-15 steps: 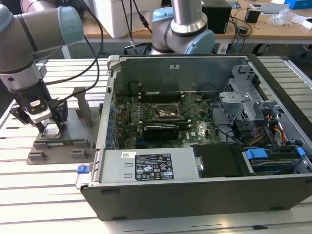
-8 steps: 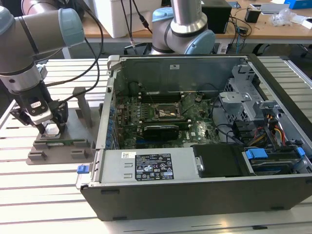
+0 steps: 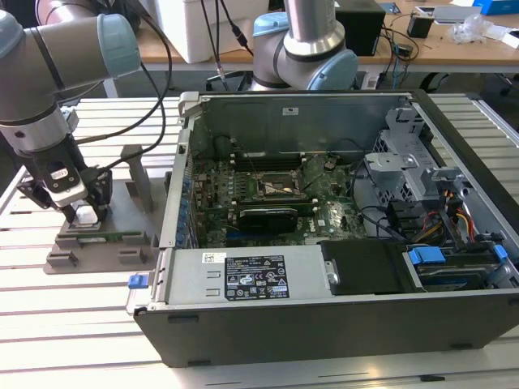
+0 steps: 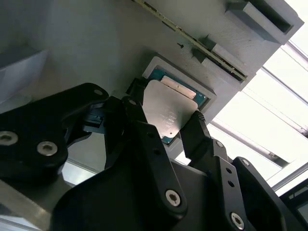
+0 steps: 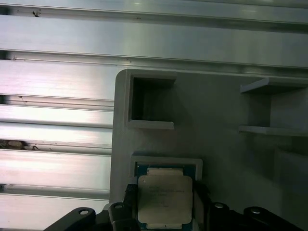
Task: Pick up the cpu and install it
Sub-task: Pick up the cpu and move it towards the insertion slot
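A: Surface first.
B: A table (image 3: 73,332) of pale aluminium slats with dark grooves between them. Two things stand on it. A grey holder tray (image 3: 97,247) is at the exterior view's left, and an open computer case (image 3: 324,324) is just beside it on the right.

A: Room behind?
B: A wooden desk (image 3: 454,50) runs along the back, cluttered with boxes and loose black cables (image 3: 231,32). The arm (image 3: 65,49) reaches in from the exterior view's upper left, and more of it stands behind the case.

A: Gripper?
B: The gripper (image 3: 83,212) is down at the tray, pointing at it from above. In the second wrist view the black fingers (image 4: 136,113) are closed in on the cpu (image 4: 171,110). One finger is on each of two opposite edges, pinching it.

A: And the cpu itself?
B: Silver top up, over the tray's shallow square recess, with a green rim showing round the metal. I cannot tell whether it sits in the recess or is raised slightly off it.

A: The case?
B: Its side is off and the motherboard (image 3: 268,212) is exposed. The black-framed socket (image 3: 274,186) is near the board's middle, well apart from the cpu.
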`<state>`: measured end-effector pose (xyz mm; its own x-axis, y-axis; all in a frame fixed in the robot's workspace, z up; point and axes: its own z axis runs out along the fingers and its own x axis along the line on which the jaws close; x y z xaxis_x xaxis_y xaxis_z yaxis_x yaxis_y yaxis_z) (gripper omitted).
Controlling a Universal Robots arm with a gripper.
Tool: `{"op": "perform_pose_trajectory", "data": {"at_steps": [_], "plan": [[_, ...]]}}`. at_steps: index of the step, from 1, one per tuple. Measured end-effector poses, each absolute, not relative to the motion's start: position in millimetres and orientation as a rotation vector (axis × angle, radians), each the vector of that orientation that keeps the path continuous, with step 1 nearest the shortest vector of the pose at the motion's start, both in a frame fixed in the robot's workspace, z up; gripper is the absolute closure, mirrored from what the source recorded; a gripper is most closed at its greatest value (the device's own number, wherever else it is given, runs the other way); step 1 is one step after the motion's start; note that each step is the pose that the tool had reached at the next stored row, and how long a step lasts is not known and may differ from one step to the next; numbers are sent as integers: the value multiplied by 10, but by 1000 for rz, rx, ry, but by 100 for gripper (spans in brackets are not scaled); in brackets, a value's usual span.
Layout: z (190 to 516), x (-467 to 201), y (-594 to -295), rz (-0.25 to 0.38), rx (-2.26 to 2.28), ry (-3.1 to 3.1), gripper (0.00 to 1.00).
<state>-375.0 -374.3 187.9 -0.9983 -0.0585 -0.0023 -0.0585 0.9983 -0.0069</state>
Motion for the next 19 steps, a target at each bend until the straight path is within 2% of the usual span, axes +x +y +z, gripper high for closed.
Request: {"op": "perform_pose_trajectory", "data": {"at_steps": [8,19], "plan": [[1895,-3749,-3745,-18,-92,3138,45],[2311,-3741,-3736,-18,-92,3138,45]]}}
